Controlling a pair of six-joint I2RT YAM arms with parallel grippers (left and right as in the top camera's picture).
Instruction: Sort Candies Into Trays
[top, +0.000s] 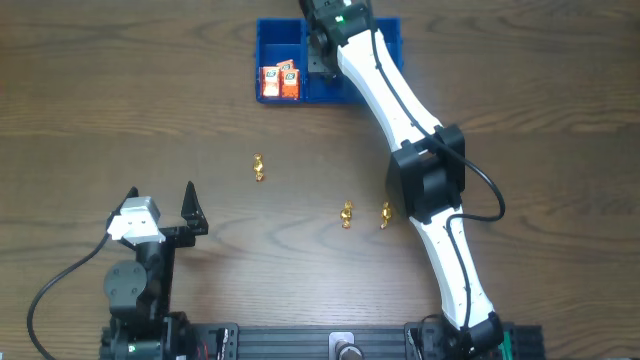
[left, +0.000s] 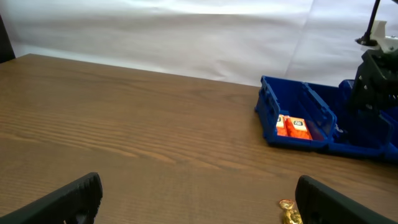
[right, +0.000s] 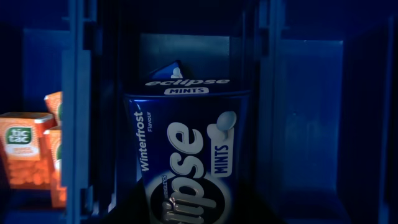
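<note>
Orange boxes (top: 280, 83) lie sorted in left compartment of blue tray (top: 272, 38). Mint tin (right: 189, 155) in middle compartment, right end effector (top: 320, 55) above it, grip: cannot tell. 3 gold candies (top: 347, 214) remain on worktop (top: 120, 120). Left end effector (top: 162, 192) wide open, empty.

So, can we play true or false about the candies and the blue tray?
1. Three gold candies lie on the table. True.
2. The left pincer holds a gold candy. False: it is open and empty.
3. The orange boxes sit in the blue tray. True.
4. The blue mint tin lies out on the table. False: it is inside a tray compartment, next to the one with the orange boxes.
</note>
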